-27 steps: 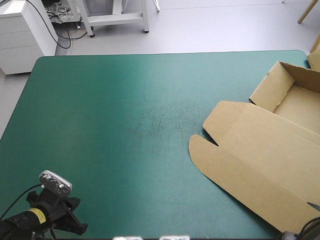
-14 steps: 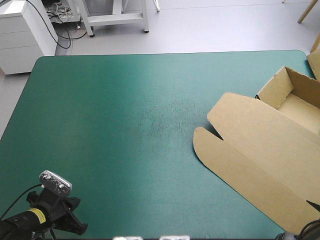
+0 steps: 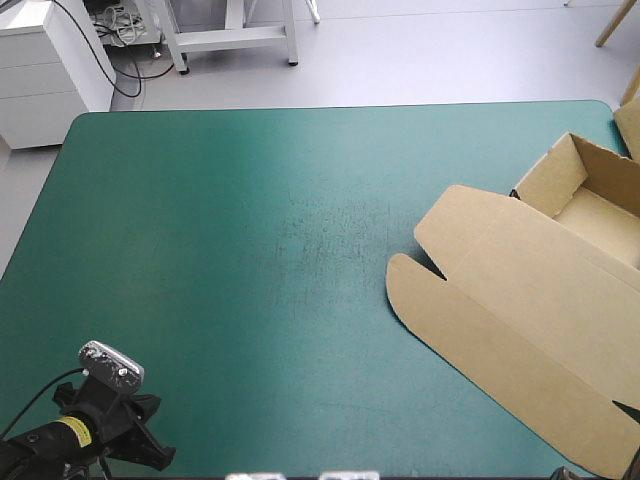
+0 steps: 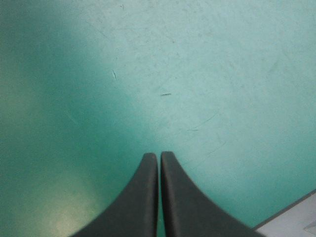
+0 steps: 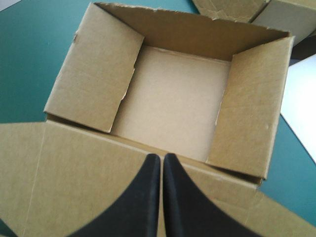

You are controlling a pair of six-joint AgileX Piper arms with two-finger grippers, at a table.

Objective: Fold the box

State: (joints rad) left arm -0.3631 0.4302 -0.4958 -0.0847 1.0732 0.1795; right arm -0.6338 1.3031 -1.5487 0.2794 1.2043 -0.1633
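The brown box (image 3: 520, 300) lies at the table's right side as an open tray (image 3: 600, 215) with its lid flat toward the table's middle. The right wrist view looks down into the tray (image 5: 173, 98), whose walls stand raised. There my right gripper (image 5: 161, 157) is shut, and its tips show over the lid (image 5: 74, 168) just short of the tray. It holds nothing that I can see and is out of the high view. My left gripper (image 4: 159, 155) is shut over bare teal-green cover, at the table's front left corner (image 3: 150, 452).
More brown board (image 5: 232, 7) lies beyond the tray, at the table's right edge (image 3: 628, 120). The table's near edge (image 4: 296, 219) runs close beside my left gripper. The teal-green cover (image 3: 280, 230) stretches from the lid to the left edge.
Earlier the box slid and turned a little toward the table's right edge, and it has lain still since. The left arm has not moved.
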